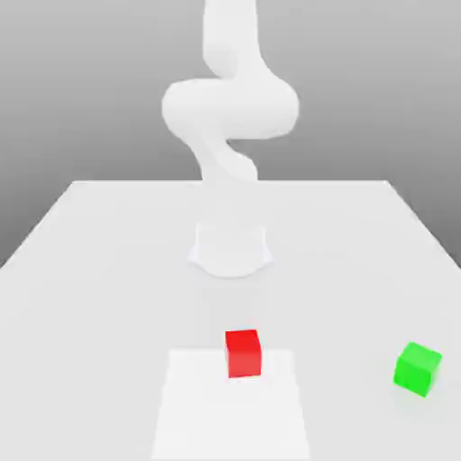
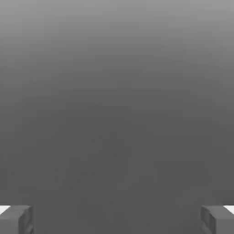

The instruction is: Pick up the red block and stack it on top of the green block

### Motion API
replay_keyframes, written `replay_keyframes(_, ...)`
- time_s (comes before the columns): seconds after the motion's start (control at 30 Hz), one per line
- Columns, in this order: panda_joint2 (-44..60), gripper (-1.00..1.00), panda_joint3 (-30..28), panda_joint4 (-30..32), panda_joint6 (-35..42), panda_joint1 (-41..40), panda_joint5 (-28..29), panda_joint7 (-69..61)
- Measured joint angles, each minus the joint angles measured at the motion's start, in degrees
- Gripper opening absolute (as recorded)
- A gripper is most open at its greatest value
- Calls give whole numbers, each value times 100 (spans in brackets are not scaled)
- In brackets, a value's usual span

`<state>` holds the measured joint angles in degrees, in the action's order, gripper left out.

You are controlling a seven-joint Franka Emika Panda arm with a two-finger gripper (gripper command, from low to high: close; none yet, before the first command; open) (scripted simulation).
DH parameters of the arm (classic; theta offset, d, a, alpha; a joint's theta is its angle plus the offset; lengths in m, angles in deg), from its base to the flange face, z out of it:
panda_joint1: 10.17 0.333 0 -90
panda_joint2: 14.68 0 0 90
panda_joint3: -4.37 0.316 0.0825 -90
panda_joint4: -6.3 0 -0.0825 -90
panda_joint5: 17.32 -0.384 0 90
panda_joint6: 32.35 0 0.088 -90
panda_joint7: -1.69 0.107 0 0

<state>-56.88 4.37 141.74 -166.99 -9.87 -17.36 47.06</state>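
The red block (image 1: 242, 352) sits on the white table near its front edge, around the middle, at the back edge of a brighter white patch (image 1: 230, 414). The green block (image 1: 418, 368) rests on the table toward the exterior view's right, slightly turned, well apart from the red one. In the hand view my gripper (image 2: 117, 220) is open: its two grey fingertips (image 2: 16, 220) stand far apart with nothing between them, against plain grey background. The white arm (image 1: 230, 108) rises behind the blocks and runs out of the frame's top.
The arm's round base (image 1: 230, 248) stands at the table's middle, behind the red block. The white table (image 1: 99, 270) stretches wide on both sides, its far edge running across the exterior view at about mid-height.
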Motion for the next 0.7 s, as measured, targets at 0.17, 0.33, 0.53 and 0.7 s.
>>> replay_keyframes(0.17, 887, 0, -2, 859, -683, 76, -5, -109)
replay_keyframes(0.33, 1779, 0, -4, 1722, -1363, 154, -8, -219)
replay_keyframes(0.53, 3064, 0, -12, 2850, -2317, 264, 2, -359)
replay_keyframes(0.7, 4537, 0, -23, 3060, -3476, 320, -4, -413)
